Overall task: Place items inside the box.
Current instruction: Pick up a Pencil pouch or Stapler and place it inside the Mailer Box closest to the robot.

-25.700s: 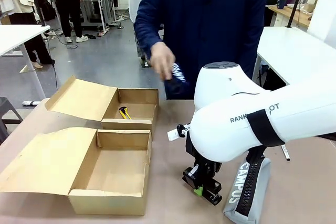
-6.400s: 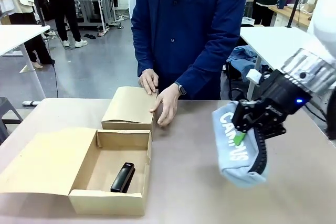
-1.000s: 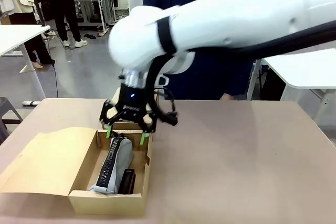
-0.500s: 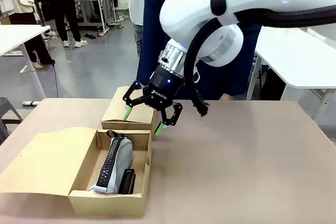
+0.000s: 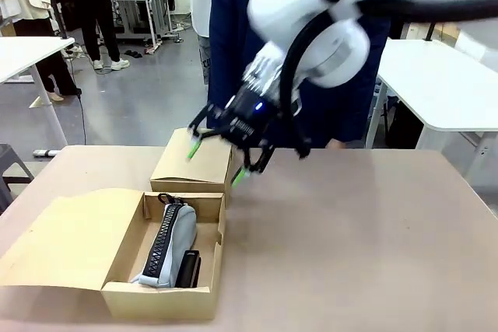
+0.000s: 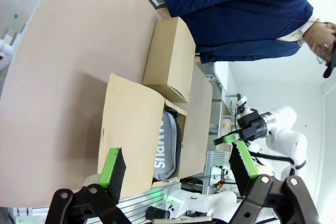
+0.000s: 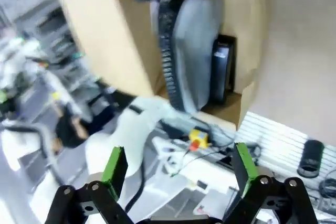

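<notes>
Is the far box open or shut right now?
Shut. The far box has its lid folded flat over the top, nothing inside visible. The near box stands open, with the pencil case and stapler inside.

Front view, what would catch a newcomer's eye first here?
The big white right arm sweeping across the middle, its open hand blurred above the closed cardboard box at the far side. Next, the open box at near left, holding the grey CAMPUS pencil case beside a black stapler.

I see grey CAMPUS pencil case [image 5: 170, 245] lying lengthwise in open box [image 5: 124, 298], zip up | black stapler [image 5: 188, 269] touching it at its 3 o'clock.
</notes>
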